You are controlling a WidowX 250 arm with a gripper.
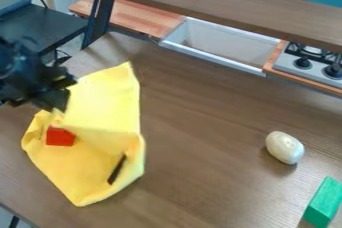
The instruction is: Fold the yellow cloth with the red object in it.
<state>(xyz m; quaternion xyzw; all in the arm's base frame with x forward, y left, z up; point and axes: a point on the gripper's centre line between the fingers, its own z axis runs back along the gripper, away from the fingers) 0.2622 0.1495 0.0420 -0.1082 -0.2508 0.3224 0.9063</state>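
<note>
One black gripper (57,101) hangs at the left, right by the yellow cloth (100,97); from where I stand, I can't tell whether it's open or closed. Just below it, the red object (60,136) sits on the rumpled cloth, with a thin dark piece (117,169) lying near it. Well apart, towards the right of the brown table (200,172), there's a whitish, egg-shaped thing (284,147), then a green block (324,202).

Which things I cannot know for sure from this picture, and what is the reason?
All in the camera view:
Under the folded part of the yellow cloth: hidden by the cloth.
Whether the tool grips the cloth: too blurred.
Dark strip on the cloth: too small to name.
Stove, right part: cut off by the right edge.
</note>
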